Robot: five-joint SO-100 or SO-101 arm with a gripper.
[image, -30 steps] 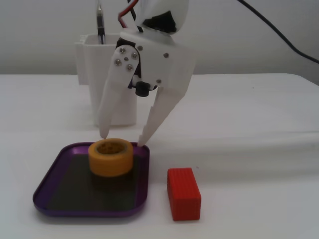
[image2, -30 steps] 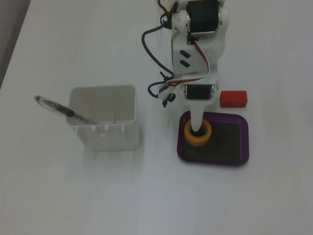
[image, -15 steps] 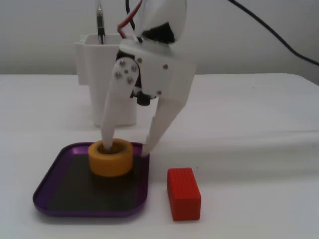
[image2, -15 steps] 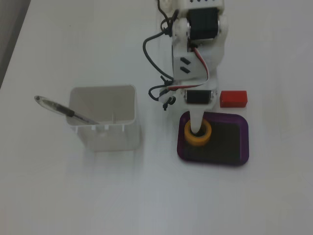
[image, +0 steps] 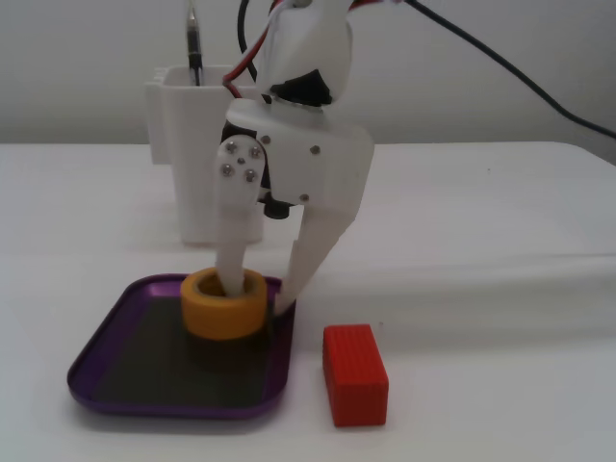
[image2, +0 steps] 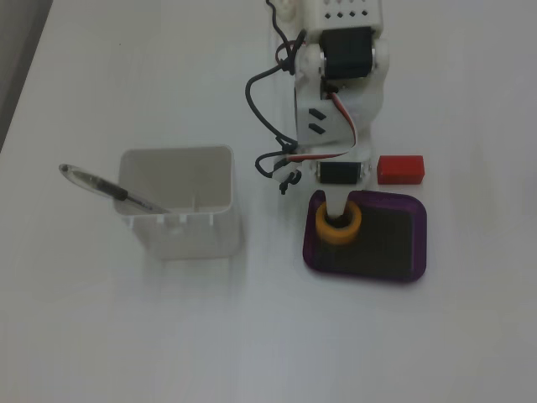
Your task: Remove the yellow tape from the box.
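The yellow tape [image: 223, 306] stands in the back part of the purple box [image: 106, 361], ring opening up. My gripper [image: 257, 294] reaches down over it. The left finger [image: 231, 260] dips into the hollow core, and the right finger [image: 294, 279] comes down outside the roll's right wall with a thin dark gap to it. The jaws straddle the wall and stand apart. In the other fixed view, from above, the tape [image2: 352, 227] sits in the upper-left corner of the box [image2: 394, 264], with the gripper [image2: 337, 211] over it.
A red ribbed block [image: 354, 373] lies on the table just right of the box; it also shows in the other fixed view [image2: 400, 169]. A tall white container [image2: 178, 210] holding a pen [image2: 109, 191] stands behind the arm.
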